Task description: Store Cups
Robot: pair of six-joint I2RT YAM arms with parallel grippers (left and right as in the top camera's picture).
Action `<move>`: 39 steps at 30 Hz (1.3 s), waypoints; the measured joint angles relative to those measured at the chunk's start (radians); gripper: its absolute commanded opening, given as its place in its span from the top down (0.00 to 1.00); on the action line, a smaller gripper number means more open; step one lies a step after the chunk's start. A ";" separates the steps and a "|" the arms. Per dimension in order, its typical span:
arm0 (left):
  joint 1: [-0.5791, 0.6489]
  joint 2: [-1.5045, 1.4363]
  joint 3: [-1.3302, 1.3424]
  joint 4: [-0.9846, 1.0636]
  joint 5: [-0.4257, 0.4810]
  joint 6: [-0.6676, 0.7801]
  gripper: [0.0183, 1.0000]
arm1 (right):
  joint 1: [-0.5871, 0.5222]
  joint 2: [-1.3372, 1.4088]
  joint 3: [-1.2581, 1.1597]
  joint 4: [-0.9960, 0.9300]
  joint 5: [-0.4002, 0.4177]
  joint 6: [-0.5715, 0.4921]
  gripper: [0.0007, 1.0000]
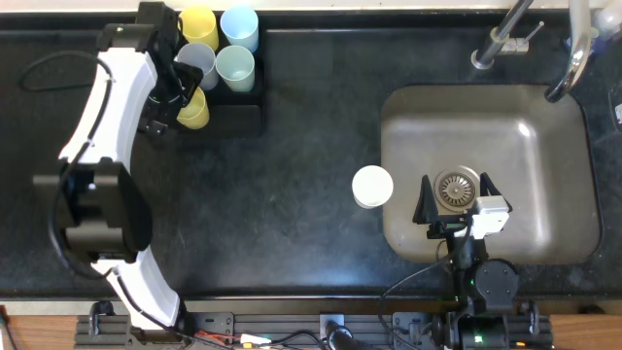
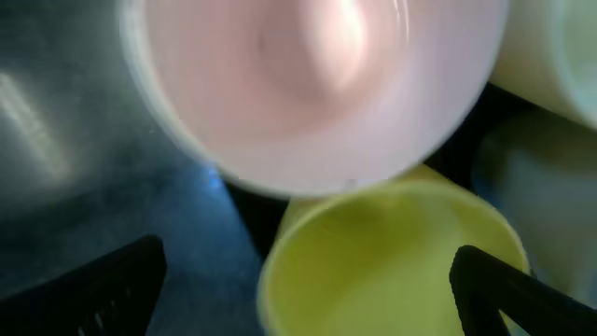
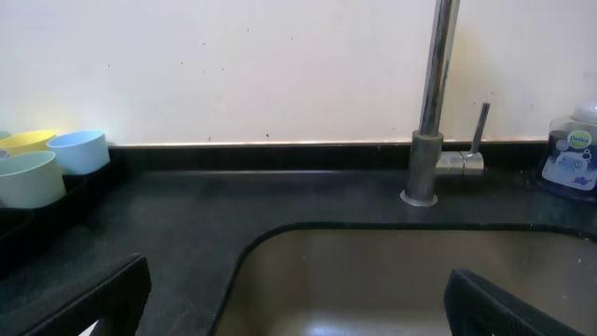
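Observation:
A black tray (image 1: 245, 115) at the back left of the counter holds several upright cups: yellow (image 1: 198, 24), blue (image 1: 239, 26), pale grey (image 1: 197, 60), pale green (image 1: 234, 68). Another yellow cup (image 1: 193, 110) sits at the tray's front left. My left gripper (image 1: 178, 92) hangs open right over it; in the left wrist view the yellow cup (image 2: 392, 266) lies between the spread fingers, with the pale cup (image 2: 317, 84) just beyond. A white cup (image 1: 372, 186) stands on the counter by the sink's left edge. My right gripper (image 1: 455, 199) is open above the sink, holding nothing.
The steel sink (image 1: 544, 126) takes up the right side, with a drain (image 1: 457, 189) under the right gripper. A faucet (image 3: 431, 140) stands behind it and a soap bottle (image 3: 571, 159) is at the far right. Dark counter (image 1: 311, 146) lies between tray and sink.

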State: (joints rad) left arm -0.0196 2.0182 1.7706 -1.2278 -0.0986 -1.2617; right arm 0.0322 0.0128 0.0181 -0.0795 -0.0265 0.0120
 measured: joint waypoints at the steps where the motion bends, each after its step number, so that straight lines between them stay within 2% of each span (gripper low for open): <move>1: 0.000 -0.023 -0.001 -0.014 -0.004 0.000 0.00 | 0.000 0.000 0.000 0.000 0.000 0.000 0.00; 12: 0.000 -0.528 -0.003 -0.289 -0.009 0.016 0.00 | 0.000 0.000 0.000 0.000 0.000 0.000 0.00; 15: 0.000 -0.695 -0.048 -0.322 -0.024 0.106 0.00 | 0.000 0.000 0.000 0.000 0.000 0.000 0.00; 17: 0.000 -0.835 -0.149 -0.288 -0.035 0.241 0.00 | 0.000 0.000 0.000 0.000 0.000 0.000 0.00; 20: 0.011 -1.062 -0.385 -0.128 -0.048 0.511 0.00 | 0.000 0.000 0.000 0.000 0.000 0.000 0.00; 25: 0.031 -1.427 -0.915 0.428 -0.014 1.040 0.00 | 0.000 0.000 0.000 0.000 0.000 0.000 0.00; 27: 0.031 -1.546 -1.120 0.657 0.022 1.173 0.00 | 0.000 0.000 0.000 0.001 0.000 0.000 0.00; 32: 0.031 -1.798 -1.499 1.013 0.121 1.320 0.00 | 0.000 0.000 0.000 0.000 0.000 0.000 0.00; 36: 0.031 -1.934 -1.674 1.148 0.156 1.312 0.00 | 0.000 0.000 0.000 0.000 0.000 0.000 0.00; 39: 0.031 -1.989 -1.742 1.170 0.169 1.278 0.00 | 0.000 0.000 0.000 0.000 -0.001 0.000 0.00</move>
State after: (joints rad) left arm 0.0113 0.0288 0.0288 -0.0582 0.0700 0.0158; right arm 0.0326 0.0128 0.0181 -0.0799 -0.0273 0.0124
